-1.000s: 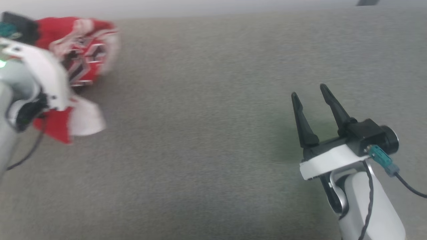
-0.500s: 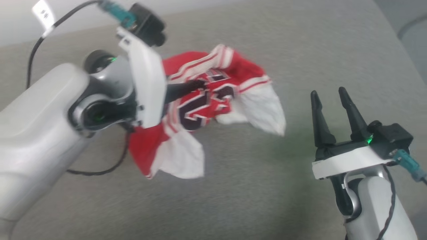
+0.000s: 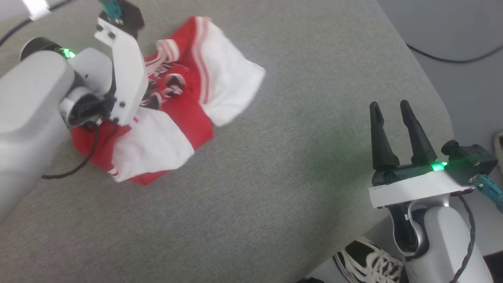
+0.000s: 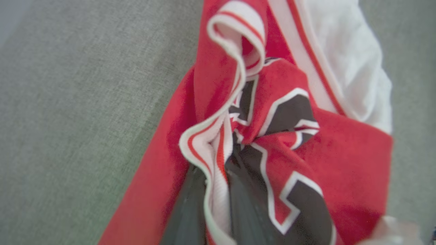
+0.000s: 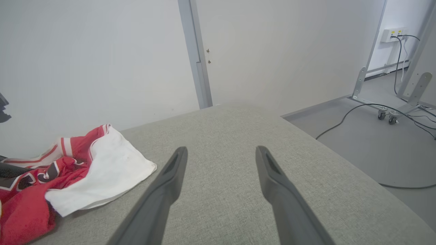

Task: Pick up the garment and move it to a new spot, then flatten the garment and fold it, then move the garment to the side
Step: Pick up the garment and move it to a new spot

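The garment (image 3: 184, 114), red with white sleeves and striped trim, lies crumpled on the grey padded surface (image 3: 275, 165) at the upper left of the head view. My left gripper (image 4: 216, 194) is shut on a fold of its striped trim beside the dark lettering; in the head view its fingers are hidden behind the white wrist mount (image 3: 125, 74). A white sleeve (image 5: 102, 177) spreads flat on the surface. My right gripper (image 3: 391, 108) is open and holds nothing, well to the right of the garment (image 5: 41, 190) near the surface's right edge; its fingers (image 5: 170, 177) are spread wide.
The grey surface ends in a rounded edge (image 3: 428, 90) on the right, with floor beyond. A black cable (image 3: 452, 59) runs on the floor. A black-and-white shoe (image 3: 365, 263) shows below the edge. A wall and door frame (image 5: 196, 54) stand behind.
The head camera has swung, shifting the whole picture. My left gripper has carried the garment along, and it has gone from hanging bunched to resting on the surface. The right gripper stays open.
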### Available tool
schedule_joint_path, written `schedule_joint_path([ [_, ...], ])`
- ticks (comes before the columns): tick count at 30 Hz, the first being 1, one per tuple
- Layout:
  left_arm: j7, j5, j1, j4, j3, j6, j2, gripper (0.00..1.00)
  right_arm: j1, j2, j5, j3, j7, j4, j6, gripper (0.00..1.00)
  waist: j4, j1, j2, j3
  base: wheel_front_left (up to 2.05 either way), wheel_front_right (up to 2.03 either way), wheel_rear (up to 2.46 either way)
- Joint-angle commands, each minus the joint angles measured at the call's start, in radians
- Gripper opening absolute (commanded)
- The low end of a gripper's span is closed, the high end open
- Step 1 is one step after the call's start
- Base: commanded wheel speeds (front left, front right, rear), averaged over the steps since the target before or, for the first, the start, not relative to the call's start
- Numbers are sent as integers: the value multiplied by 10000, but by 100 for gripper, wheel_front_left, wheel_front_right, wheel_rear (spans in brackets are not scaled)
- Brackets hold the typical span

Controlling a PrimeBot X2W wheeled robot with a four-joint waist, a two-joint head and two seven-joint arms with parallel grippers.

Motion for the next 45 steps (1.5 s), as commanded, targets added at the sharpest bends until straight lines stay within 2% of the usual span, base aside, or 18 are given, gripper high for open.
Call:
schedule_joint_path([
  [1,-37,316,-100,134,-279,-47,81,0,-100,38,68,26,-31,-61,1,100,-211,0,0,204,0,0,0],
  [6,-193,1419,-141,111,-1654,-53,303,0,-145,38,246,93,-31,-161,1,100,-275,0,0,438,0,0,0],
  [13,-455,1851,145,-196,-2002,-36,627,0,-239,34,252,224,-31,-178,1,100,-258,0,0,521,0,0,0],
  [16,-1079,1733,-23,-204,-1951,-37,494,58,-258,34,85,183,-31,-159,1,100,-66,0,0,349,0,0,0],
  [17,-1332,1692,-116,-213,-1920,-38,434,84,-256,35,11,165,-31,-149,1,100,29,0,0,257,0,0,0],
  [18,-1606,1612,-222,-184,-1897,-40,372,96,-259,35,-56,151,-31,-141,1,100,137,0,0,173,0,0,0],
  [19,-1923,1552,-285,-148,-1878,-40,271,100,-250,34,-175,107,-31,-113,1,100,281,0,0,27,0,0,0],
  [25,-3813,335,-212,226,-1626,-50,-305,100,-197,28,-966,-103,-30,0,1,100,1253,0,0,-848,0,0,0],
  [30,-5377,-524,352,344,-1440,-50,-359,100,-147,28,-1655,-231,-30,122,1,100,2071,0,0,-1502,0,0,0],
  [31,-5377,-524,352,344,-1440,-50,-359,100,-147,28,-1655,-231,-30,122,1,100,2071,0,0,-1502,0,0,0],
  [37,-7376,-1302,1839,723,-1230,-51,-454,100,171,28,-2474,-589,-30,346,1,100,3207,0,0,-2211,0,0,0],
  [45,-9191,-2282,4285,1203,-1107,-51,-791,100,887,-86,-3403,-1346,-30,626,1,100,4843,0,0,-2969,0,0,0],
])
